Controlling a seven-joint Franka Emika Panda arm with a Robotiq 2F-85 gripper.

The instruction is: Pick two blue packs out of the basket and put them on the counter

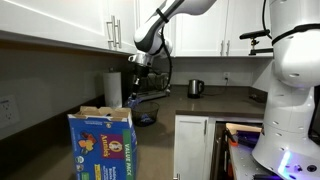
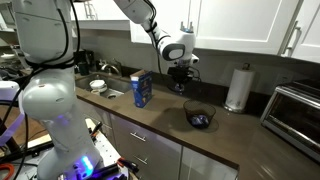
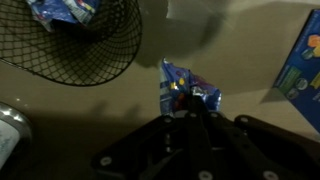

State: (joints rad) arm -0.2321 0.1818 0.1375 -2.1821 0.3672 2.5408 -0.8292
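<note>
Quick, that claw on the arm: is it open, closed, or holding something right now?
Gripper: closed on a small crinkly blue pack, held outside the dark round wire-mesh basket.

You see one basket (image 3: pixel 95 60), at least one blue pack (image 3: pixel 62 10) inside it, one blue pack (image 3: pixel 188 92) outside it, one blue carton (image 2: pixel 141 90), one paper towel roll (image 2: pixel 238 88), one kettle (image 1: pixel 196 88), one toaster oven (image 2: pixel 296 115)
</note>
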